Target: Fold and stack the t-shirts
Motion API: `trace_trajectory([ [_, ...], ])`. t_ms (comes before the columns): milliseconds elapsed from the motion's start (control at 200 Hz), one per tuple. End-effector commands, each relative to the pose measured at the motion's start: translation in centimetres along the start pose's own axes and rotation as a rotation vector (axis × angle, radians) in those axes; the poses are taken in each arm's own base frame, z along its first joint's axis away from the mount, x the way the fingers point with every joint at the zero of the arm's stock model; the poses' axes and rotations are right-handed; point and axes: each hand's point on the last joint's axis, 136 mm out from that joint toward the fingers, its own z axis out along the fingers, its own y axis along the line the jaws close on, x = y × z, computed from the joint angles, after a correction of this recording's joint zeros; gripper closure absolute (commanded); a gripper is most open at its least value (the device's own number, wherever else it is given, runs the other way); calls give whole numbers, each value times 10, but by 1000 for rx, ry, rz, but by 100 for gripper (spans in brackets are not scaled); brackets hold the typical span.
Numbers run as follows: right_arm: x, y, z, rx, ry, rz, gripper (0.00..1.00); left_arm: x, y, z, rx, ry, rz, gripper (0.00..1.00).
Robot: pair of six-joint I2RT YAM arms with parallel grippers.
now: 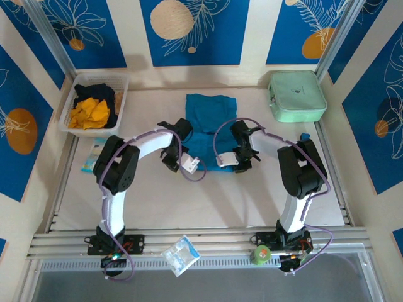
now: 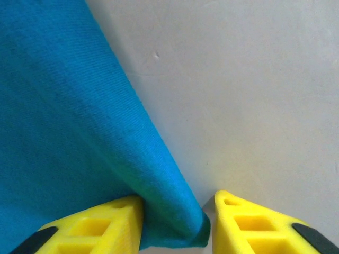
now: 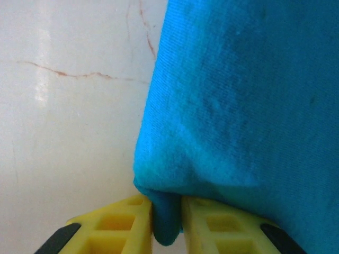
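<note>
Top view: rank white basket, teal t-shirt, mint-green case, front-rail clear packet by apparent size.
1. white basket and teal t-shirt: too alike, arms cover some shirt.
2. mint-green case.
3. clear packet.

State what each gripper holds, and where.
Right gripper pinches the teal t-shirt by a bunched edge. Left gripper: its edge lies between the fingers, grip uncertain.

near edge of teal t-shirt (image 1: 211, 113) hidden under arms (image 1: 148, 143), fingers (image 2: 92, 227) cropped below

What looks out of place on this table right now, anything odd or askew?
A clear plastic packet lies skewed on the metal rail at the near edge, off the work surface. The teal t-shirt looks fine, the right claw pinching its edge.
</note>
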Motion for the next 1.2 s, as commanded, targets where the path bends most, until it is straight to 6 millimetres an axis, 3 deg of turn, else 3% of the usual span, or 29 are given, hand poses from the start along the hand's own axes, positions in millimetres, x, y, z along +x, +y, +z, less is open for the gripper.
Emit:
trace_trajectory([
  [0,-3,20,23,-105,-37,32,79,9,67,64,-201,77,32,74],
  [175,-2,20,21,-100,-50,38,92,12,77,63,-241,96,20,100],
  [245,-2,20,19,-97,-53,41,100,13,78,57,-257,102,13,100],
  [400,-2,23,9,-86,-67,53,100,15,73,35,-306,99,1,100],
  [610,-8,26,-15,-13,-95,67,100,12,70,-13,-449,87,-55,100],
  [891,-19,48,-54,105,-131,108,100,4,22,-59,-474,101,-128,100],
  [1196,-34,101,-83,168,-149,143,100,-22,-48,-91,-515,134,-91,100],
])
